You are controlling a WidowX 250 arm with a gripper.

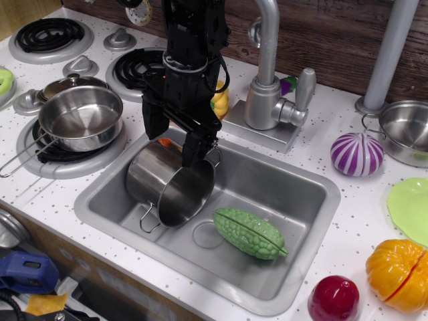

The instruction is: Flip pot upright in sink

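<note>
The shiny steel pot lies on its side at the left end of the silver-grey sink, its mouth facing front-right, with one wire loop handle low at the front and one near the back rim. My black gripper hangs straight over the pot's upper side with its jaws spread. One fingertip is over the pot's closed end and the other is at the rim by the mouth. Nothing is held between them.
A green gourd lies in the sink right of the drain ring. The faucet stands behind the sink. A long-handled steel pan sits on the left burner. A purple striped vegetable, a small steel bowl and a green plate are at the right.
</note>
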